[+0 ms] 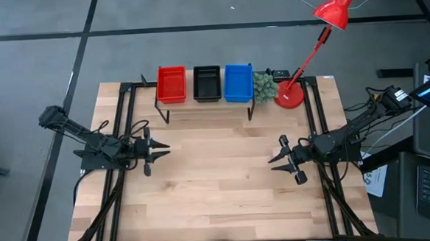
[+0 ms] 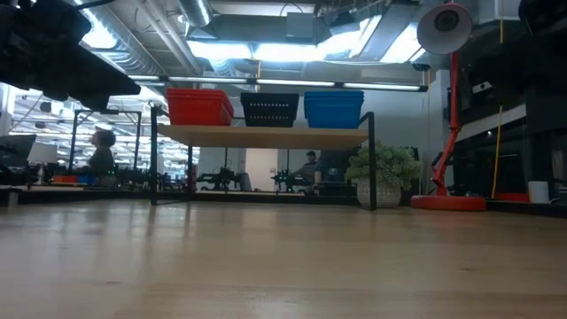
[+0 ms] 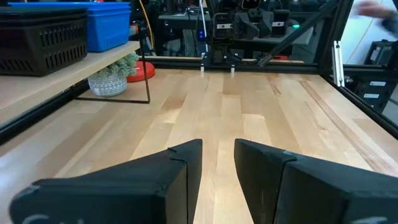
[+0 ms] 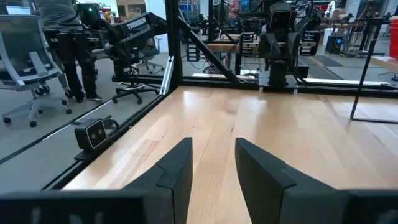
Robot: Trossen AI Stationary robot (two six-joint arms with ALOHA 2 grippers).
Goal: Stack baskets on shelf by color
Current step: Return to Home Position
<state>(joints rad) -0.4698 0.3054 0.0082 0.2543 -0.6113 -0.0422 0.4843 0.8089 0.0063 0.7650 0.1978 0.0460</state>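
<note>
- Three colours of basket are set side by side on the shelf (image 2: pixel 266 136), at the far edge of the counter (image 1: pixel 219 194). The red baskets (image 1: pixel 171 84) are on the left arm's side, the black baskets (image 1: pixel 206 83) in the middle, and the blue baskets (image 1: pixel 238 82) on the right arm's side. How many are nested in each pile cannot be counted.
- The shelf's long axis is laid across the counter, from one arm's side to the other.
- The left end effector (image 1: pixel 161 148) is held over the counter, well apart from the shelf and nearer the red pile. Its fingers are parted and nothing is gripped.
- The right end effector (image 1: pixel 277 155) is held likewise, nearer the blue pile, with its fingers parted and empty.
- No basket is seen on the bare counter, so the sorting is judged complete. Only staying still, clear of the shelf, is called for.
- "TROSSEN" can be read on a dark arm (image 4: pixel 138 23) beyond the counter's frame.
</note>
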